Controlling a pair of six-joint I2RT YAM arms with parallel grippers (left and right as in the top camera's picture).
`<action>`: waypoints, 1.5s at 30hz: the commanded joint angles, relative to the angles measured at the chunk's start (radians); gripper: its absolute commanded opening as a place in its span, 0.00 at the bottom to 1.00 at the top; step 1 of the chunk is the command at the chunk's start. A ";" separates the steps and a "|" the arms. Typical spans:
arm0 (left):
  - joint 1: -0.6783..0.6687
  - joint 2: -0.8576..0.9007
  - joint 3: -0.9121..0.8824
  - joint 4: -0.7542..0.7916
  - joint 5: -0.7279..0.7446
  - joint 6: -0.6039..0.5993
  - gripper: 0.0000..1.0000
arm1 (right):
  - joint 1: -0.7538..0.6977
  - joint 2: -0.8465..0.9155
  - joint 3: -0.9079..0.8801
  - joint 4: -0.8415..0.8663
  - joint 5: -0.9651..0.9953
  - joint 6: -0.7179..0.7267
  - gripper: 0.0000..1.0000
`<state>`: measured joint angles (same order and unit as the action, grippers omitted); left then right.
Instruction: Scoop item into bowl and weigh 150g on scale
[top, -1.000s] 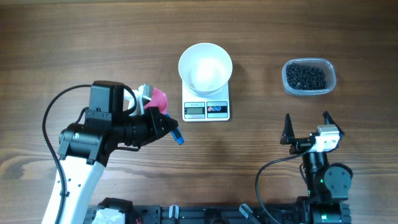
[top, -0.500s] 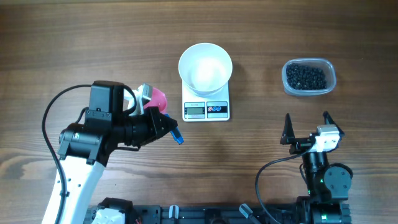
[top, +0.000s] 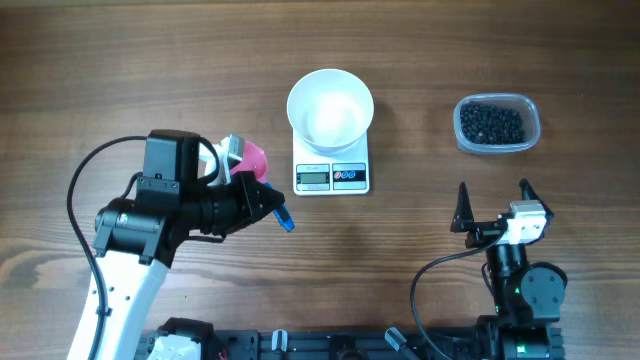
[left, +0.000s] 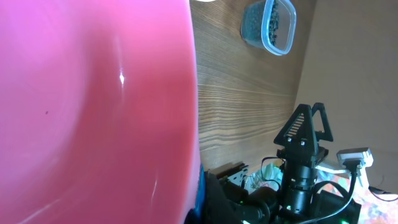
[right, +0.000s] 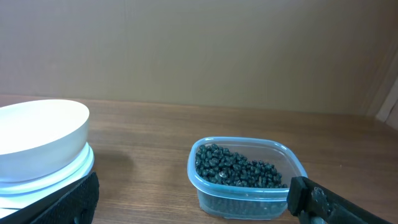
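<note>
DESK: What does the overhead view show of the weighing job?

PHOTOGRAPHER: A white bowl sits on the scale at mid-tabletop, and the bowl is empty. The beads all lie in a clear tub to the right of the scale, apart from it. None show in the bowl or spilled on the wood.

DESK: And the arms?

PHOTOGRAPHER: The left end effector hangs left of the scale, clenched on a pink scoop. The scoop's pink surface fills about the left half of the left wrist view and looks bare of beads. The right end effector sits below the tub near the front edge, jaws spread wide, grasping nothing.

DESK: How far along, then?

PHOTOGRAPHER: Barely started, by the look of it. The tool is gripped and the bowl is on the scale; that much is done. No scooping, no pouring, no weight in the bowl. The display is too small to read.

DESK: What is left?

PHOTOGRAPHER: Nearly all of it, judging from the layout. The scoop must cross past the scale to the tub on the far side, load up, come over the bowl and tip. That repeats until the reading reaches the target. The last scoops will likely call for small, careful pours.
</note>
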<state>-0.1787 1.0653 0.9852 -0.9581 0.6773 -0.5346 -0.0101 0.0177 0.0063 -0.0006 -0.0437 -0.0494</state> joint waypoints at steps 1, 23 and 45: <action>-0.006 -0.010 -0.005 0.005 -0.007 -0.031 0.04 | -0.004 0.000 -0.001 0.003 0.007 -0.002 1.00; -0.006 -0.008 -0.005 0.010 -0.009 -0.032 0.04 | -0.004 0.000 -0.001 0.003 0.007 -0.002 1.00; -0.006 -0.009 -0.005 0.057 0.006 -0.212 0.04 | -0.004 0.000 -0.001 0.003 0.007 -0.003 1.00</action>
<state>-0.1787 1.0653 0.9852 -0.9096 0.6777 -0.6651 -0.0101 0.0177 0.0063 -0.0006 -0.0437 -0.0494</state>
